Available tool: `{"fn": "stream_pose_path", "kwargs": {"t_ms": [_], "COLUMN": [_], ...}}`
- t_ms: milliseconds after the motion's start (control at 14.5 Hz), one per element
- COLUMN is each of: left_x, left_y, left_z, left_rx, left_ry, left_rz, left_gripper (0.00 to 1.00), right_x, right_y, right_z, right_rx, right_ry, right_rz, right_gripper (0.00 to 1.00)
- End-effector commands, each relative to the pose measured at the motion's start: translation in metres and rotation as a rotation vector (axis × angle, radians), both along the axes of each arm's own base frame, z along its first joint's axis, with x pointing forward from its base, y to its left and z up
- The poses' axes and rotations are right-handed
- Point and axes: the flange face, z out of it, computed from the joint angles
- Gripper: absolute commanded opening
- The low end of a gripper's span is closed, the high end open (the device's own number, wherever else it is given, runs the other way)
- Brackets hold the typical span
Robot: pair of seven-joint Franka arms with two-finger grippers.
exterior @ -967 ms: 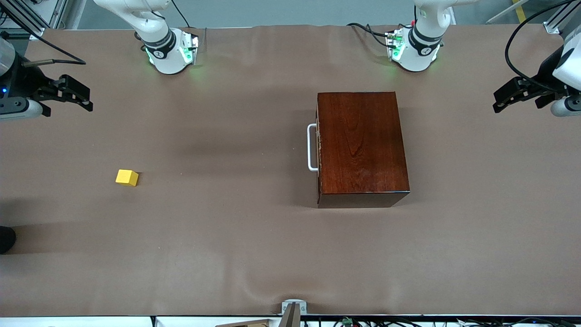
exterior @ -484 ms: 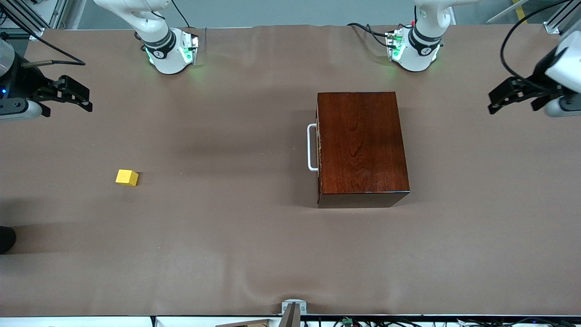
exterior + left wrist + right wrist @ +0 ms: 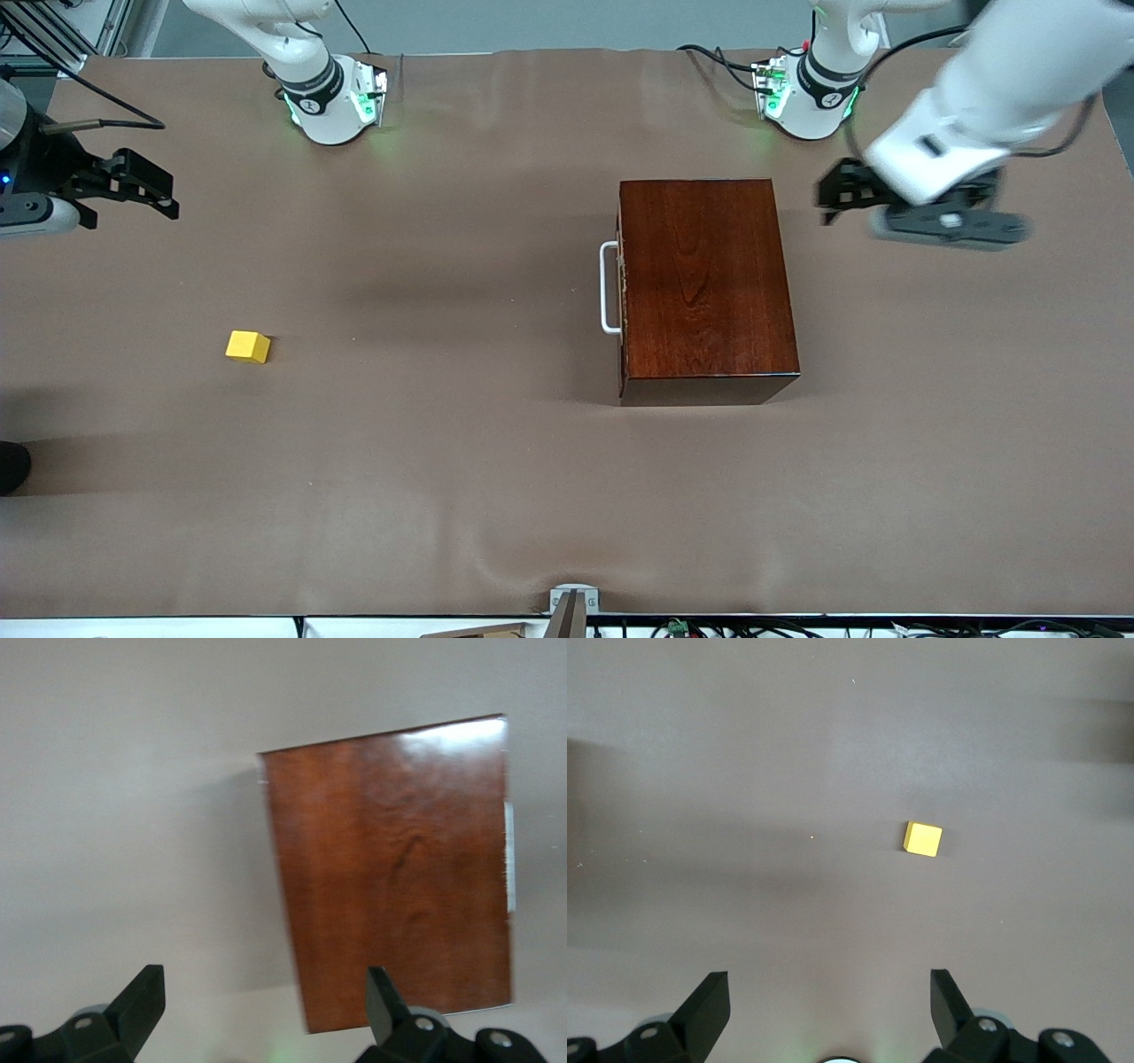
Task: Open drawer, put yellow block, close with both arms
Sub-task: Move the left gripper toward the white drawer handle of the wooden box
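While drawer [image 3: 620, 288] shut: yellow block [image 3: 247, 346] lower left of frame, well apart.
Left gripper [image 3: 837, 190]: wide, upper right, beside box [image 3: 704, 283].
Right gripper [image 3: 142, 186]: wide, waiting upper left.

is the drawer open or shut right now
Shut. The drawer's white handle sits close against the side of the wooden box, and no pale tray shows pulled out.

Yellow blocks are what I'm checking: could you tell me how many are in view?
1. The yellow block lies on the table toward the right arm's end, apart from the wooden box. The box's drawer is shut, so any inside would be hidden.
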Motion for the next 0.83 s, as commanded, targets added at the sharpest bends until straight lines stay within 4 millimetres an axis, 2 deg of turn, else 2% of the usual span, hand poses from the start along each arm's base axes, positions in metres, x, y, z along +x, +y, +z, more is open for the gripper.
{"fn": "stream_pose_path", "kwargs": {"t_ms": [0, 207, 345, 553, 760], "left_x": [-0.009, -0.021, -0.032, -0.050, -0.060], "left_y": [-0.078, -0.166, -0.220, -0.277, -0.307], "left_z": [-0.020, -0.055, -0.087, -0.132, -0.181], "left_rx": [0.007, 0.069, 0.107, 0.122, 0.184], "left_ry": [0.003, -0.032, -0.044, -0.107, -0.144], "left_rz": [0.049, 0.004, 0.051, 0.078, 0.060], "left_gripper": [1.00, 1.00, 1.00, 1.00, 1.00], "right_x": [0.000, 0.001, 0.001, 0.001, 0.002], "right_y": [-0.006, -0.013, -0.013, -0.013, -0.014], "right_z": [0.002, 0.001, 0.001, 0.001, 0.000], "right_rx": [0.008, 0.012, 0.013, 0.013, 0.012], "right_ry": [-0.004, -0.002, 0.000, 0.000, 0.001], "right_rz": [-0.011, -0.024, -0.026, -0.027, -0.026], "right_gripper": [1.00, 1.00, 1.00, 1.00, 1.00]}}
